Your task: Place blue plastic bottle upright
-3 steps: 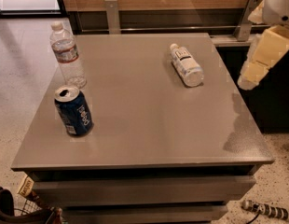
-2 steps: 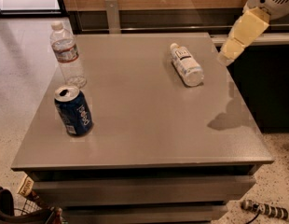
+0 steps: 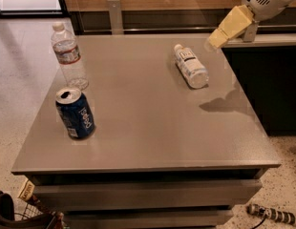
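single camera view, looking down onto a grey table [image 3: 153,142] with a drawer front below its near edge.

the blue plastic bottle [image 3: 191,66] – clear body, white cap, white label with dark print – lies on its side on the far right part of the tabletop. its cap points toward the far edge and its base toward the near right. nothing touches it.

the gripper [image 3: 217,36] – pale yellow, carried on a white arm segment that enters from the upper right corner – hangs in the air above the table's far right corner. it slants down and to the left, with its tip just beside the lying bottle's cap end but apart from it. whether its grip is parted or closed cannot be told from this view. it holds nothing. a dark shadow [image 3: 224,103] falls on the tabletop near the right edge, on the near side of the bottle.

other items: a clear bottle with a red-and-white label [image 3: 69,56] stands upright near the far left corner. a blue pepsi can [image 3: 75,112], top opened, stands upright just in front of it, near the left edge. both are well apart from the lying bottle.
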Robot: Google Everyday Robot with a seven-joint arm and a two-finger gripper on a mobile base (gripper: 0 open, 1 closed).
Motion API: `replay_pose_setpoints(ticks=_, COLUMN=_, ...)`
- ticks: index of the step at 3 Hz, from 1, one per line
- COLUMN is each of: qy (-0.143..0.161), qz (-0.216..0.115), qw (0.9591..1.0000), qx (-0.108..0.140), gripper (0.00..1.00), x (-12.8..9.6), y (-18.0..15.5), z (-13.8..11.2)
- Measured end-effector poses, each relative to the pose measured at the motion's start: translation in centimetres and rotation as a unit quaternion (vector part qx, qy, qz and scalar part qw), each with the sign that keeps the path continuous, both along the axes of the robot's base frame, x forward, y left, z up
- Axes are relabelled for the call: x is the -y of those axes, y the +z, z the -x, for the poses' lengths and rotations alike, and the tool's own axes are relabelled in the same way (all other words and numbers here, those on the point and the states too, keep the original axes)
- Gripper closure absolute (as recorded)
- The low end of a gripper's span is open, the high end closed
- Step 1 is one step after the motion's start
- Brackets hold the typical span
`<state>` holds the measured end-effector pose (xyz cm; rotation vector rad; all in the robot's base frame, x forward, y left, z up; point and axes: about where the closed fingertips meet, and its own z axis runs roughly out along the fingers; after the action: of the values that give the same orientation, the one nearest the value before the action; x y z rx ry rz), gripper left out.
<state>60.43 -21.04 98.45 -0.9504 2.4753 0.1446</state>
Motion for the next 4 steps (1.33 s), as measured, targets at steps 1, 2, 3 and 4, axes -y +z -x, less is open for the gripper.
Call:
replay_pose_setpoints(ticks=1, qy=-0.061, qz=-0.032, qw=0.9971, qx=0.032, gripper=0.00, x=0.3, y=0.1, z=-2.8)
replay_pose_setpoints(ticks=2, qy=-0.064, qz=-0.026, qw=0.9972, qx=0.028, gripper=0.00, x=-0.5, y=-0.1, z=-3.8)
replay_pose_setpoints(ticks=3, qy=-0.079, qz=0.009, qw=0.9968, qx=0.006, gripper=0.00, x=-3.0, y=-1.7, z=-7.5)
replay_pose_setpoints(ticks=4, qy=-0.096, qz=0.040, qw=0.9943, qx=-0.023, gripper=0.00, x=-4.7, y=-3.7, z=-10.6)
